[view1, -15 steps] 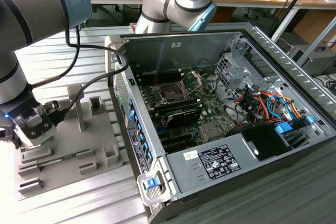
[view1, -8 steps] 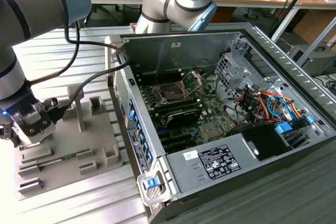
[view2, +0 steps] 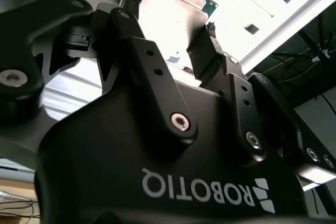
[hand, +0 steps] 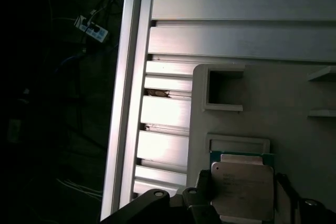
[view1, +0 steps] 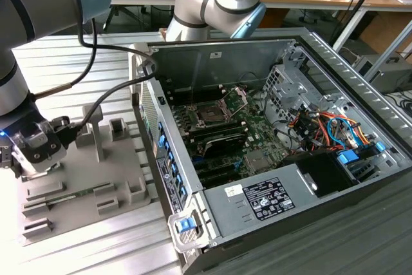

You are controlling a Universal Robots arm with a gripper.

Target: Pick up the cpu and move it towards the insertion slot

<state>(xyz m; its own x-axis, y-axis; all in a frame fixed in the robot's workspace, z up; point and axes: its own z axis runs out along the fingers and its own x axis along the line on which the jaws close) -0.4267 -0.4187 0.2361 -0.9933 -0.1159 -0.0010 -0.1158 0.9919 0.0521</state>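
In both wrist views the cpu (view2: 173, 17) (hand: 242, 188), a flat square chip with a pale metal top and a green edge, sits between my gripper's (view2: 170, 30) black fingers (view2: 131, 22), which press on two opposite sides of it. In the first wrist view it hangs just over a shallow rectangular recess of the grey fixture plate (hand: 294, 93). The exterior view has my gripper (view1: 29, 152) at its far left, over the plate (view1: 84, 178). The insertion slot (view1: 209, 115) lies inside the open computer case, with its metal load plate (view1: 239, 98) hinged up.
The open case (view1: 270, 49) stands to the exterior view's right of the fixture plate, its near wall (view1: 161, 146) between the gripper and the socket. Black cables (view1: 109, 88) run from the arm. Raised grey blocks (view1: 117, 127) stand on the plate. The ribbed aluminium table's edge (hand: 126, 103) is close by.
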